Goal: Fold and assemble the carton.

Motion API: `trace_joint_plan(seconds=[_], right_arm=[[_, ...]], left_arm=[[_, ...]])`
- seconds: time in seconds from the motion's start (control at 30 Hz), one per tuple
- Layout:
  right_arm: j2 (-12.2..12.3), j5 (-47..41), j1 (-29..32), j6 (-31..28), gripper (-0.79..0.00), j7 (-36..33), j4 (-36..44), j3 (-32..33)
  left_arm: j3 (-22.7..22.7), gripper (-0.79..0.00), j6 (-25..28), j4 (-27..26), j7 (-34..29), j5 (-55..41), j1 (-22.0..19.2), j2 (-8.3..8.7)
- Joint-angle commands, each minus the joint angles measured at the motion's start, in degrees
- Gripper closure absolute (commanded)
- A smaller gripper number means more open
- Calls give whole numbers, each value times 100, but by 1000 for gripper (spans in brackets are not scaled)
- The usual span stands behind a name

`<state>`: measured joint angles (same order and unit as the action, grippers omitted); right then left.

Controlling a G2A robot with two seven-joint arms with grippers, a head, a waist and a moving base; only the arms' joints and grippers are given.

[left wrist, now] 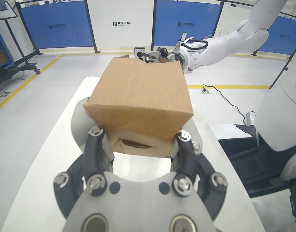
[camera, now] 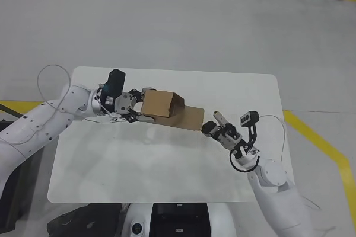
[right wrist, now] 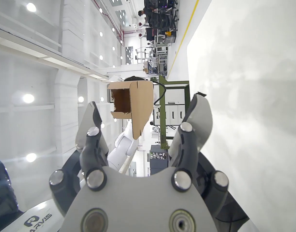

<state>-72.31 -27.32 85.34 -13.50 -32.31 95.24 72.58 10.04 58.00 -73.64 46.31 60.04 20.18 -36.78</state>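
Left gripper [camera: 139,105]: left of centre in the top view, jaws clamped on the closed end of the carton [camera: 163,105].
Carton: brown cardboard, upper middle of the frame, over the white tabletop [camera: 166,172]. It lies sideways, its open end and one long flap [camera: 190,117] pointing toward the right.
Right gripper [camera: 212,122]: right of centre, just beside the flap's far edge, jaws apart with nothing between them.

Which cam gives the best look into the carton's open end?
Right wrist view: it looks into the carton through its open end, with the dark inside visible. Top view shows the carton from above, held by the left gripper, open end side-on. Left wrist view shows its outer faces between that gripper's fingers.
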Motion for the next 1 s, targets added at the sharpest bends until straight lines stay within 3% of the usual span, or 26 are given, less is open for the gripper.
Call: trace_joint_plan(seconds=[0.0,0.13,0.17,0.23,0.27,0.57,0.97], right_arm=[[1,-38,-4,71,-200,68,-81,30],[-19,-59,-174,233,-286,-7,-227,-126],[-27,-6,-229,259,-274,10,-263,-181],[-49,62,-333,302,-151,109,-331,-293],[-61,93,-383,341,0,194,-374,-344],[-136,169,-687,486,0,203,-403,-745],[-157,571,-853,712,0,330,-110,-920]], left_arm=[[9,-403,0,7,0,-15,5,9],[31,-382,0,-13,0,-34,21,20],[36,-382,0,-24,0,-38,26,22],[51,-379,0,-52,0,-55,38,26],[59,-379,0,-64,0,-57,44,28],[52,-366,0,-12,-1,104,78,26],[-30,-360,0,127,-1,531,97,-125]])
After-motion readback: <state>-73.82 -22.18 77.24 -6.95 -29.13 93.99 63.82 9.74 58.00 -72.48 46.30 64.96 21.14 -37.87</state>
